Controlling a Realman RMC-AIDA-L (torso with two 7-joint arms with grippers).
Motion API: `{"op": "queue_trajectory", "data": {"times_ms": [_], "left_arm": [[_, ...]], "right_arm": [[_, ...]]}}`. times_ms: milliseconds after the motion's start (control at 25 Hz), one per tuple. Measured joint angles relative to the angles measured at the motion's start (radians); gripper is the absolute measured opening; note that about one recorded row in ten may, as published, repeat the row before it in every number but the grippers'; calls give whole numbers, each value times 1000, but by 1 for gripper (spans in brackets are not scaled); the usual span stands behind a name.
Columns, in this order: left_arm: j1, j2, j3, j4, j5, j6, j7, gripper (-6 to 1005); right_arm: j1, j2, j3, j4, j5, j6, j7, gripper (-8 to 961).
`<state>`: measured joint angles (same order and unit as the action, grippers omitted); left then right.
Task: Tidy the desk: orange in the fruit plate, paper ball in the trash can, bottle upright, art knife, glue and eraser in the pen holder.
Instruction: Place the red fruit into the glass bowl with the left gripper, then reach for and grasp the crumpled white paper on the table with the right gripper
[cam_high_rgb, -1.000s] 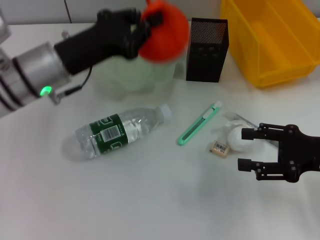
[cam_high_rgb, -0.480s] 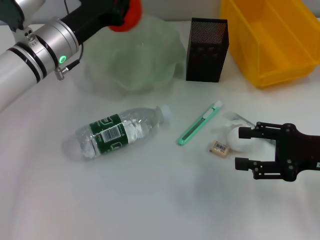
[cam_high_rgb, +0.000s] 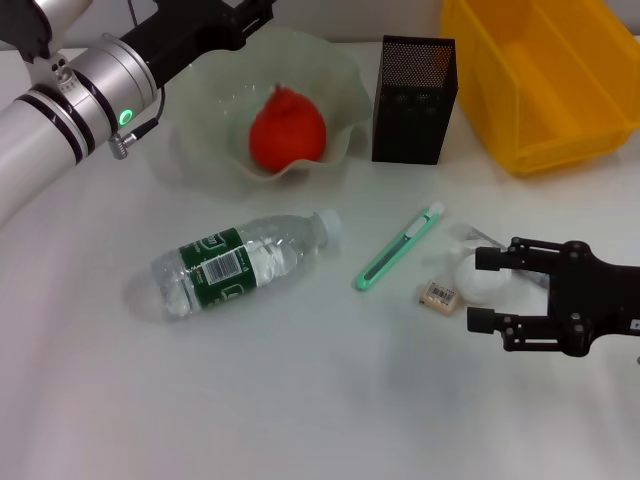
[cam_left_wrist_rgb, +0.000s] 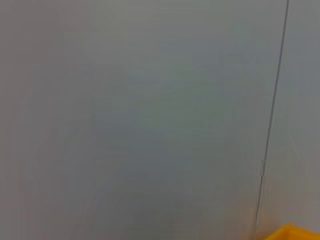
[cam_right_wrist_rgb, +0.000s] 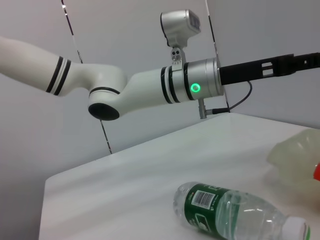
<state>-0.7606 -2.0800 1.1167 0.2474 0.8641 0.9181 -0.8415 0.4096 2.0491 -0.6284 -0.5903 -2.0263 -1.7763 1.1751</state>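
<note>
You have the plain white desk (cam_high_rgb: 300, 400) spread under everything, and at its far right the big bright yellow plastic trash can (cam_high_rgb: 550, 80), with nothing visible inside it. Next in size, the wavy-rimmed translucent pale-green fruit plate (cam_high_rgb: 345, 95) already cradles the red-orange orange (cam_high_rgb: 287, 128), so that job looks done; your left gripper (cam_high_rgb: 240, 15) hovers above the plate's far rim, whether open or closed I cannot tell. The clear green-labelled bottle (cam_high_rgb: 240, 262) lies on its side, needing righting. The tall black mesh pen holder (cam_high_rgb: 415, 98) stands between plate and bin. Your right gripper (cam_high_rgb: 480, 290), jaws wide and holding nothing, faces the white paper ball (cam_high_rgb: 478, 276), probably its next pick; the mint-green art knife (cam_high_rgb: 398, 248) and tiny beige eraser (cam_high_rgb: 438, 294) lie close alongside, so watch you don't nudge them.
</note>
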Motion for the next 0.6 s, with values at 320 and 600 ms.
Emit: {"op": "queue_trajectory", "data": {"times_ms": [320, 600], "left_arm": [[107, 17, 75, 83, 56, 313, -227, 809], [272, 53, 142, 238, 341, 660, -369, 809]], "right_arm": [[2, 0, 53, 3, 0, -1, 0, 760], [6, -2, 84, 6, 47, -13, 11, 757]]}}
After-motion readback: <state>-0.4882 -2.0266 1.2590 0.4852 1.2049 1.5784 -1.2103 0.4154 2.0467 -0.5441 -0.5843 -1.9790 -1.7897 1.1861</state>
